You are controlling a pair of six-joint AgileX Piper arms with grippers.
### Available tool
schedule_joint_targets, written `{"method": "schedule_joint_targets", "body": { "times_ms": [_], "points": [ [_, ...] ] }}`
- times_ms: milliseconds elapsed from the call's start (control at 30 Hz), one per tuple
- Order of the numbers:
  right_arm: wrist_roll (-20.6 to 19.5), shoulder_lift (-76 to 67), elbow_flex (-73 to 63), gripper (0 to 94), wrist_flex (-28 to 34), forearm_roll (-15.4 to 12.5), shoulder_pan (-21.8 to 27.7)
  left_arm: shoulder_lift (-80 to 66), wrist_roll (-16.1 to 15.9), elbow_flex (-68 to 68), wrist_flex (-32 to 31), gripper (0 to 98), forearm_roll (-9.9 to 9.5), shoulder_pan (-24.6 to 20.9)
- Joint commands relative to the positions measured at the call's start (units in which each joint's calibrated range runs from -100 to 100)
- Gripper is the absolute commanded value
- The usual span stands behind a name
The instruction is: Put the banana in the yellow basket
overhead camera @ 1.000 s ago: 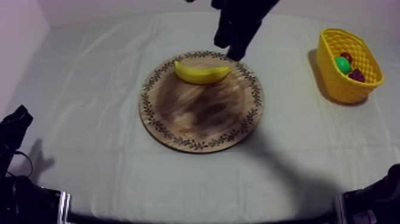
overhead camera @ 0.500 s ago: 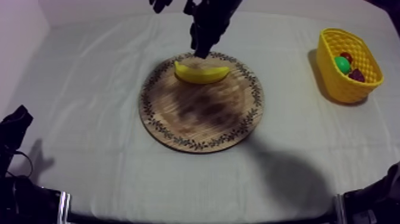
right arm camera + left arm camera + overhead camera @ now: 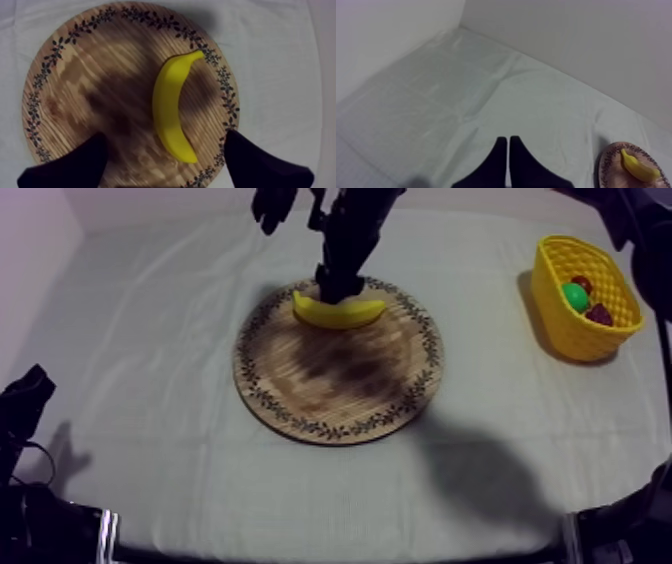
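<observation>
The yellow banana (image 3: 338,312) lies on the far part of the round wooden board (image 3: 340,393) with its patterned rim. My right gripper (image 3: 303,248) reaches in from the upper right and hangs over the board's far edge, open. In the right wrist view its two black fingers (image 3: 75,165) stand wide apart on either side of the banana (image 3: 172,107), above the board (image 3: 90,85), with nothing held. My left gripper (image 3: 508,147) is shut as a narrow wedge over bare cloth, far from the board (image 3: 608,162) and banana (image 3: 638,167).
The yellow basket (image 3: 570,338) stands at the table's right side, holding a green fruit (image 3: 575,296), a small red fruit (image 3: 583,283) and something dark (image 3: 600,315). My left arm (image 3: 25,403) rests low at the left edge. A wall runs behind the table.
My right gripper has moved left along the board's far edge to above the banana, and its fingers have spread from shut to wide apart. The banana and left arm have not moved.
</observation>
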Motion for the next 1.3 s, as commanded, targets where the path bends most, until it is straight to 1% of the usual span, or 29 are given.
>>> {"method": "schedule_joint_targets", "body": {
  "times_ms": [0,400,667,800,1067,1267],
  "points": [
    [0.1,1.8,-0.9,81.1,-0.2,0.2,0.0,0.0,0.0,0.0,0.0,0.1,0.03,0.0],
    [-0.2,13.7,-8.5,76.4,-1.3,2.4,0.8,0.0,0.0,0.0,0.0,0.1,0.03,0.0],
    [-0.7,18.5,-11.9,72.9,-0.4,3.0,0.8,0.0,0.0,0.0,0.0,0.1,0.03,0.0],
    [-0.8,19.6,-12.6,64.3,0.1,2.9,0.6,0.0,0.0,0.0,0.0,0.1,0.03,0.0],
    [-1.6,21.0,-11.5,53.3,0.5,4.1,0.1,0.0,0.0,0.0,0.0,0.1,0.03,0.0],
    [-1.8,21.6,-11.4,37.6,0.2,4.5,0.4,0.0,0.0,0.0,0.0,0.1,0.03,0.0]
  ]
}}
